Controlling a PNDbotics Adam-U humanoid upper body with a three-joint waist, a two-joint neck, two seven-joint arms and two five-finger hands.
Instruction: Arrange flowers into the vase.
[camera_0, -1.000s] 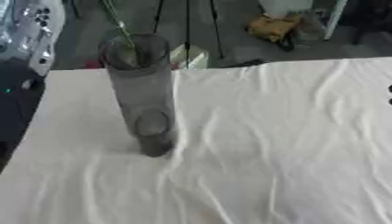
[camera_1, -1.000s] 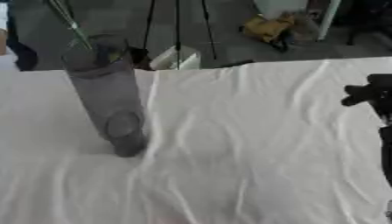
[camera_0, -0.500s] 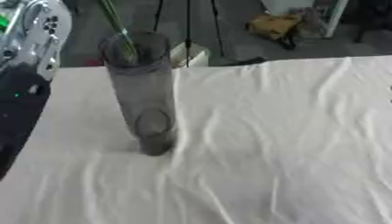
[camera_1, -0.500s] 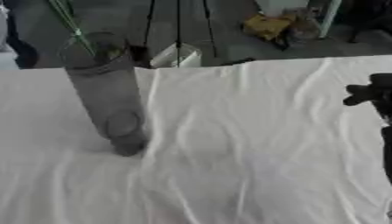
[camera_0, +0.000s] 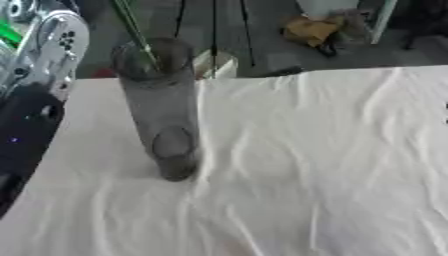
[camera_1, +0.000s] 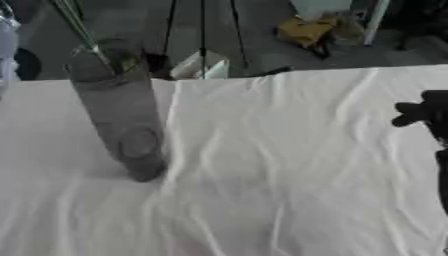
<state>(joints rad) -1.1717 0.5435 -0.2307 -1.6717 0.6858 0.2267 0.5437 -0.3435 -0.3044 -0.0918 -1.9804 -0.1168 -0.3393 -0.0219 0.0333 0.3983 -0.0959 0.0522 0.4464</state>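
Arm (camera_0: 35, 100) of black and silver filling the left edge, its hand out of sight, so no telling how the fingers are set. Standing just right of it on the white cloth (camera_0: 332, 165) covering the surface: tall clear vase (camera_0: 166, 115), upright, narrow, base resting on wrinkled fabric. Rising out of the mouth and running off the top of the view: thin green stems (camera_0: 136, 30), blooms not showing. Judging the vase as rigid, smooth and likely slippery, tall for its footing and so prone to tipping on the soft cloth; best steadying low on the wall rather than near the rim. Judging the stems as light, slender and easily bent or crushed; best pinching partway along the stalk, well below any bloom, and lowering straight into the mouth. Showing at the far right edge in the right eye view, well apart from the vase: dark right hand (camera_1: 426, 114), holding nothing, though finger set impossible to make out.
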